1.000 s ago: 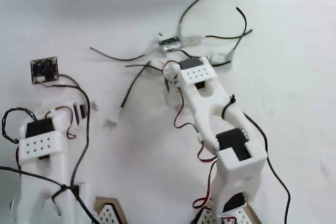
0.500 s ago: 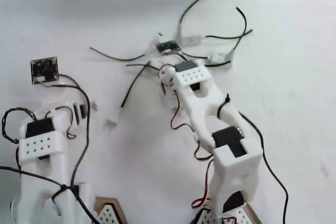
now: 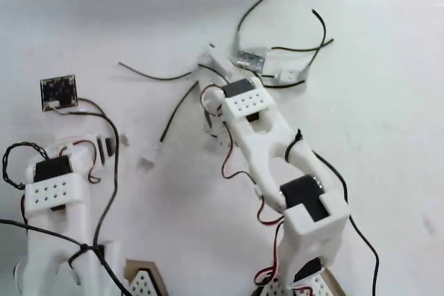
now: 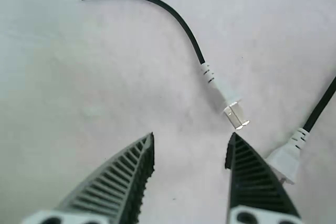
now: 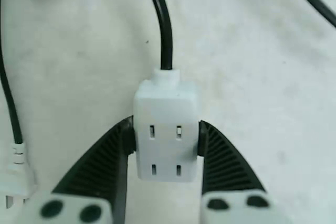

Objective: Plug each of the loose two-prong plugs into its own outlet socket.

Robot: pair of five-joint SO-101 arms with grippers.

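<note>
The right gripper (image 5: 165, 129) is clamped on a white outlet socket (image 5: 165, 103). One finger presses each side wall and the slots face the wrist camera, likely to steady it for a plug. It is held mid-table (image 3: 388, 102), toward the far edge. The left gripper (image 4: 190, 139) hangs with jaws apart near the front left corner. A loose two-prong plug (image 4: 231, 109) lies just beyond its tips and a second plug (image 4: 286, 158) lies beside one finger. The wrist views reveal the grip, slots and prongs. The high view shows the right arm (image 3: 250, 105) and the left arm (image 3: 55, 192) well apart.
</note>
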